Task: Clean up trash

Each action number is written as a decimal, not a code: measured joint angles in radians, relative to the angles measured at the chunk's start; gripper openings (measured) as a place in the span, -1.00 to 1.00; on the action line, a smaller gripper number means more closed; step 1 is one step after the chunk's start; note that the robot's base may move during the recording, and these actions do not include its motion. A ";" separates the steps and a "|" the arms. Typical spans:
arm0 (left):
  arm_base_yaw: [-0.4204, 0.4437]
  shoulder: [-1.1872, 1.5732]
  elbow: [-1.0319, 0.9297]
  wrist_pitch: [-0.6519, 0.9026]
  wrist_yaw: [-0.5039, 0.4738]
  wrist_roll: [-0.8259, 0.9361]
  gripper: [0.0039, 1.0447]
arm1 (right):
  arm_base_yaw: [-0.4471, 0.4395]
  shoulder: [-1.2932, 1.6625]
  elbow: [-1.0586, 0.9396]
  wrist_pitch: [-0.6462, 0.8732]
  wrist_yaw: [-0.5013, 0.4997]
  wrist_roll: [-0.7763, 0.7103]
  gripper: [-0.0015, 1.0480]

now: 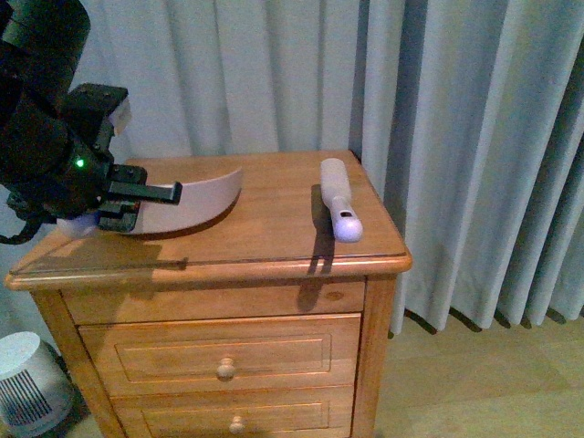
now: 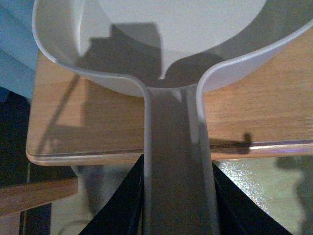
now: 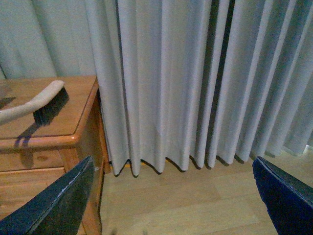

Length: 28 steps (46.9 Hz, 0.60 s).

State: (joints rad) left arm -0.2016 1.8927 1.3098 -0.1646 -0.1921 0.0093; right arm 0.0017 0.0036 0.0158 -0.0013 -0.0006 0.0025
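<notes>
Grey curtains (image 1: pixel 456 137) hung behind a wooden nightstand with a varnished tabletop (image 1: pixel 274 228). Left hand (image 1: pixel 137 205) was clenched on the handle (image 2: pixel 176 161) of the pale dustpan (image 1: pixel 196 196), whose pan rested on the tabletop. Right hand (image 3: pixel 168 196) was spread wide and empty, off beside the nightstand above the floor. A brush (image 1: pixel 339 205) lay near the tabletop's right edge. Trash was not visible in any view, and the pan looked empty. Judged as a paper wad, it would be light, soft and prone to skidding. Pinching it anywhere would do, or sweeping it into the pan.
</notes>
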 joint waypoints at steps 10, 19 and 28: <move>-0.011 -0.143 -0.121 0.170 -0.032 0.077 -0.47 | 0.000 0.000 0.000 0.000 0.000 0.000 0.86; -0.048 -0.382 -0.344 0.448 -0.017 0.129 -0.47 | 0.000 0.000 0.000 0.000 0.000 0.000 0.86; -0.080 -0.767 -0.734 0.729 0.007 0.169 -0.47 | 0.000 0.000 0.000 0.000 0.000 0.000 0.86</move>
State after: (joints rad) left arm -0.2813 1.1255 0.5762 0.5640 -0.1848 0.1787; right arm 0.0017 0.0036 0.0158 -0.0013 -0.0006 0.0025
